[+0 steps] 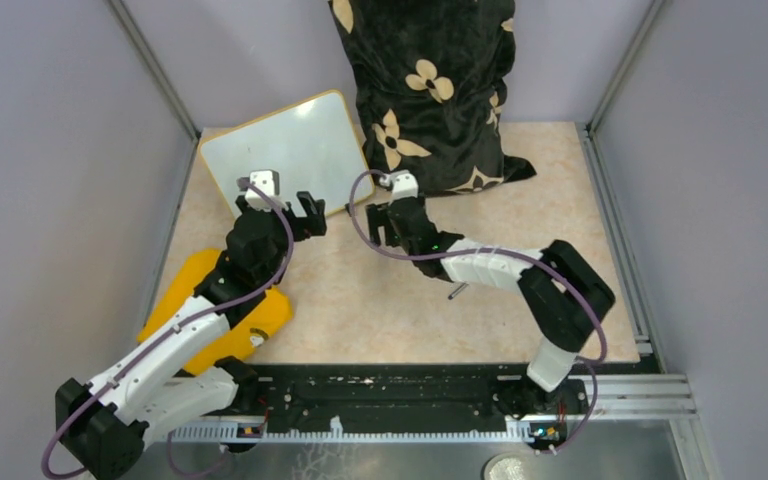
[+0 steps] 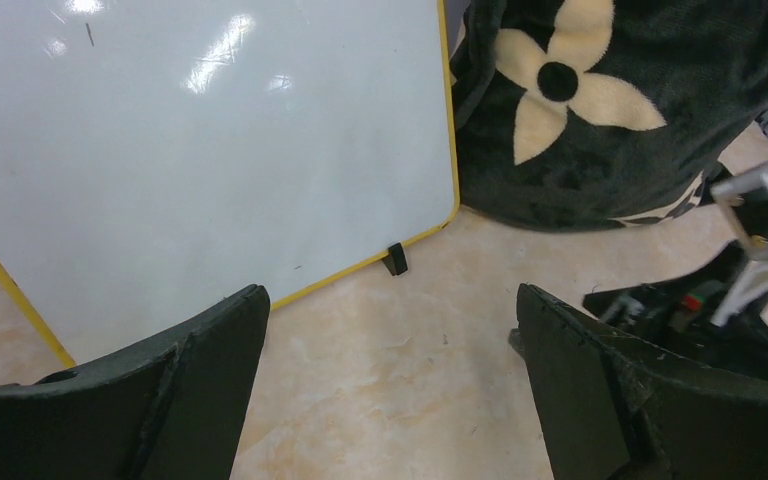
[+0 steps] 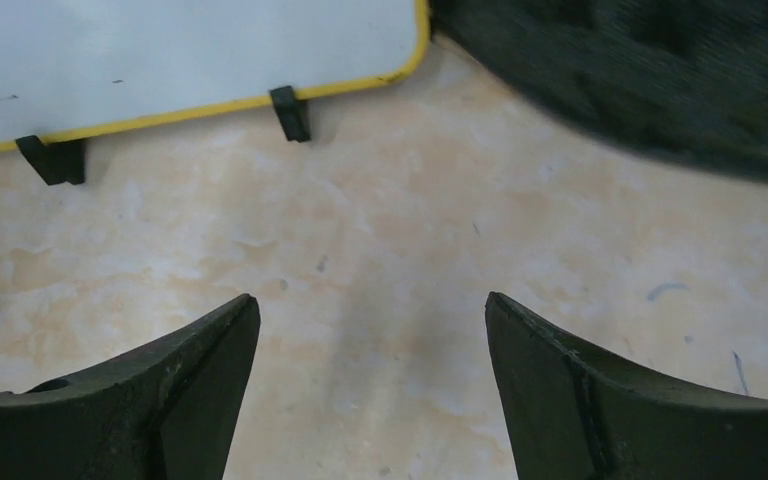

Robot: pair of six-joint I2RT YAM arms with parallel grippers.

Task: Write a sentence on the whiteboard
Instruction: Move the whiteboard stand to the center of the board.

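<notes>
Whiteboard (image 1: 295, 145) beside floral cushion (image 1: 430, 100); left fingers (image 2: 160, 400), right fingers (image 3: 610, 400) spread.

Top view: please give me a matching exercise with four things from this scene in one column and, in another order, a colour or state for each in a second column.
Things:
1. whiteboard
2. pillow
3. cloth
4. right gripper

Colour or state:
a. black with pale flowers
b. open, holding nothing
c. white, with no words on it
d. yellow, at the near left

Right pairs: 1-c, 2-a, 3-d, 4-b.
</notes>
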